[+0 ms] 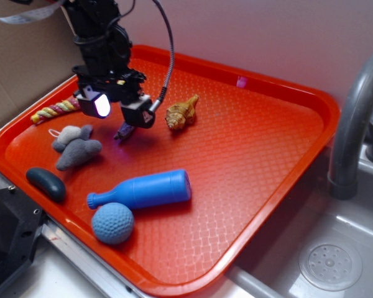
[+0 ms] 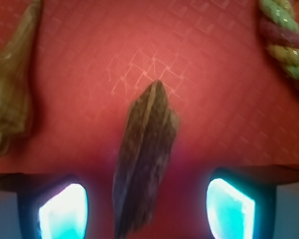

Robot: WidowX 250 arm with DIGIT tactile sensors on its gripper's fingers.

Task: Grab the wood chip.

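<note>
Claw low over the orange tray, upper left of the exterior frame, jaws spread and gripping nothing. Wrist view: wood chip lies flat on the tray between the two lit fingertips, clear gaps on both sides, pointed end toward frame top. Seashell just right of the claw; rope toy at far left. Grey plush mouse near, below the claw.
</note>
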